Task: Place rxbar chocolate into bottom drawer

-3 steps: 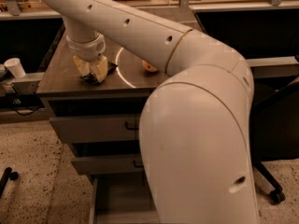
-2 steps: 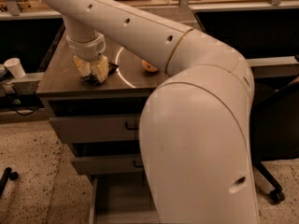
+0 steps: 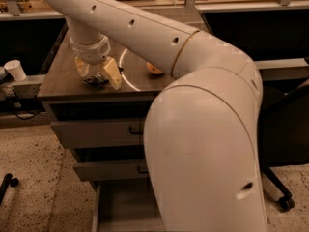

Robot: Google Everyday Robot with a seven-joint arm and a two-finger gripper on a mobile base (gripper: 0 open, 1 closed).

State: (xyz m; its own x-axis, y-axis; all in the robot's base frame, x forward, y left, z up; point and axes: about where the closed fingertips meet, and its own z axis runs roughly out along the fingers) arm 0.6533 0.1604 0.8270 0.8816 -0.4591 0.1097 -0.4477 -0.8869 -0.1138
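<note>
My gripper [image 3: 97, 75] hangs from the wrist over the left part of the cabinet's wooden top [image 3: 63, 79]. Its two pale fingers [image 3: 112, 73] stand apart, tips near the surface. A small dark flat object, which I take for the rxbar chocolate [image 3: 96, 80], lies on the top between them; its lettering does not show. The bottom drawer [image 3: 123, 204] is pulled out below. Its grey floor shows left of my arm, and the rest is hidden behind the arm.
An orange [image 3: 154, 69] lies on the top right of the gripper, partly behind my arm. The two upper drawers [image 3: 96, 132] are shut. A white cup [image 3: 15, 70] stands on a ledge at left. A chair's caster [image 3: 285, 203] is at lower right.
The gripper has opened wide over the dark object. Nothing else has moved.
</note>
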